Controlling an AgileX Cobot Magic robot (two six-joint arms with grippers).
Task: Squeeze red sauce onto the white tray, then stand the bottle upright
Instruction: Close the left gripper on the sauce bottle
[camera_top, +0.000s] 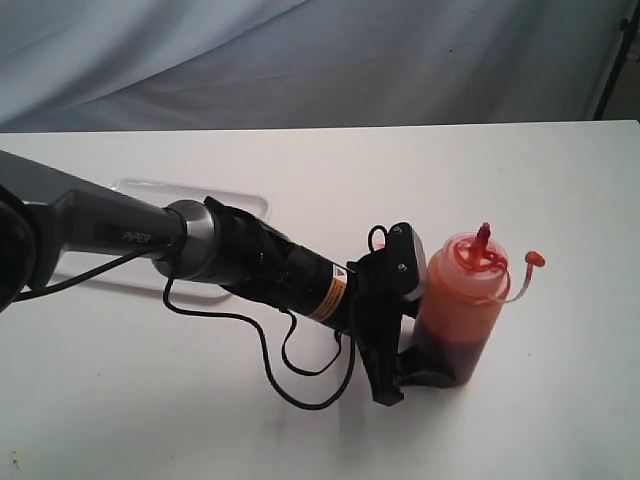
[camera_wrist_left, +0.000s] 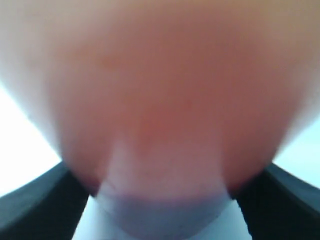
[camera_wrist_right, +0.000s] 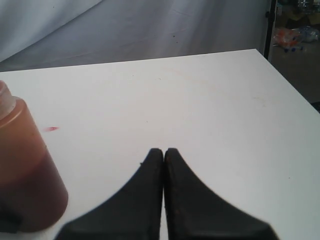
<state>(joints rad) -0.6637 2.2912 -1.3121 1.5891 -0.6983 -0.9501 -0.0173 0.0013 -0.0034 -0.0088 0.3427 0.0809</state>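
Observation:
The bottle stands upright on the white table, right of the middle, with dark red sauce in its lower half and its small cap hanging loose beside the red nozzle. My left gripper reaches across and is shut on the bottle's lower part. In the left wrist view the blurred orange bottle fills the picture between my black fingers. My right gripper is shut and empty, with the bottle off to its side. The white tray lies mostly hidden behind my left arm. No red sauce on it shows.
A small red spot marks the table near the bottle. A black cable loops down from the left arm onto the table. Grey cloth hangs behind the table's far edge.

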